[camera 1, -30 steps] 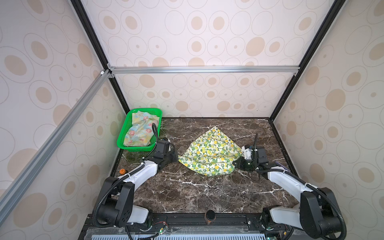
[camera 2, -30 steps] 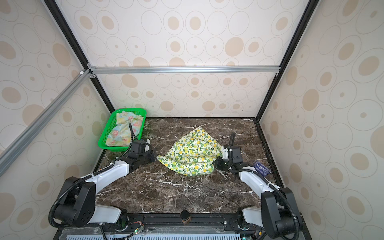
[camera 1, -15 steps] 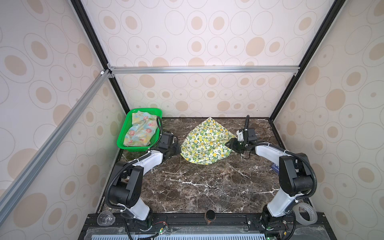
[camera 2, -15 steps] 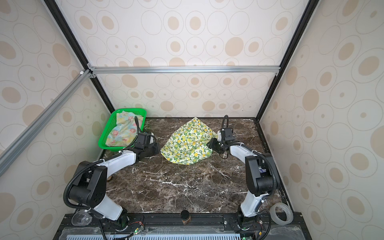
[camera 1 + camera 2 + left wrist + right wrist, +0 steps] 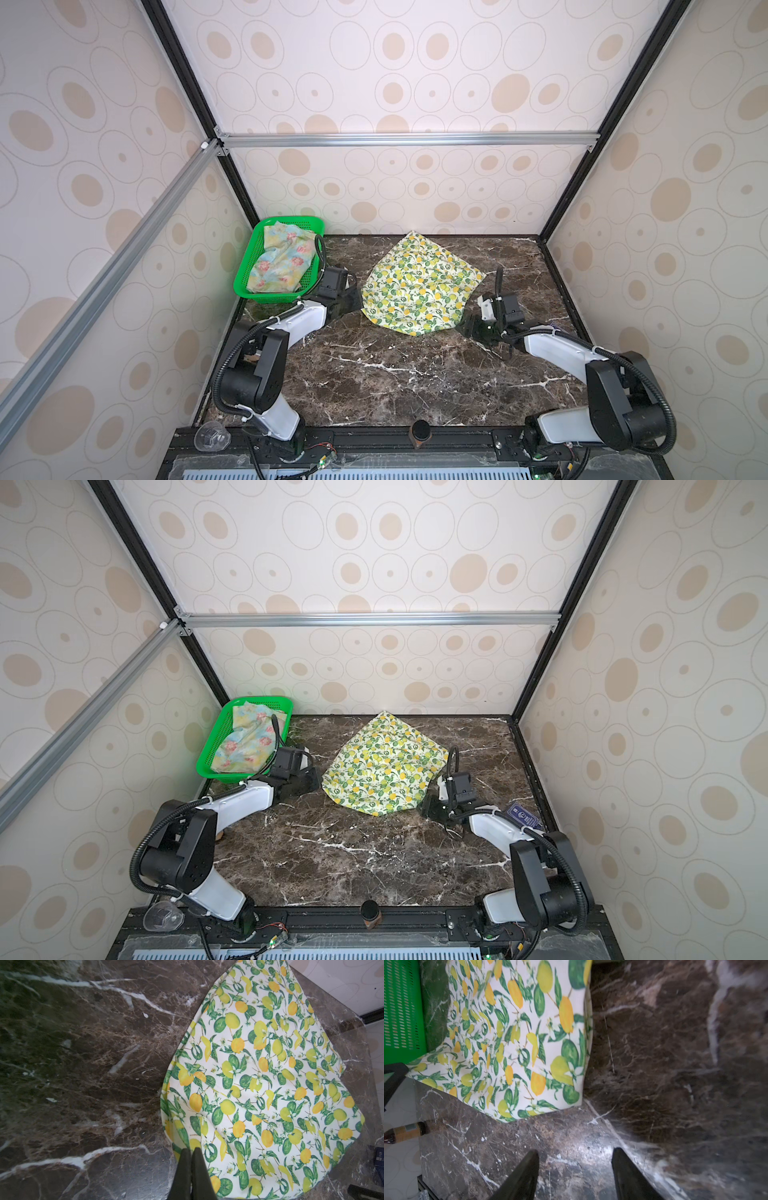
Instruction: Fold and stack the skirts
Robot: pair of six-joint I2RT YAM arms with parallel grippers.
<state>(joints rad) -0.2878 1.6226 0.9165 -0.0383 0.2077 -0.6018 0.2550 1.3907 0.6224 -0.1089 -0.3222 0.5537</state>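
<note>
The right pincer is wide open, both fingers spread over bare table with nothing between them. It's parked just short of the near right corner of the lemon skirt.

Over on the other side, the left pincer is clenched tight, fingers pressed together. The tips sit right on the skirt's near left edge, and honestly I can't tell whether any cloth is nipped in there.

In both top views the arms come in low from the front, one on each side of the skirt.

The lemon skirt lies mostly flat toward the back middle of the table. It's a rough fan shape with the narrow end pointing at the back wall and a few soft bumps in it.

Further back on the left, the green basket sits in the far corner, close behind the left arm's wrist. The pink-flower skirt is bunched up inside it, not folded.

So the two skirts are apart, not stacked.
</note>
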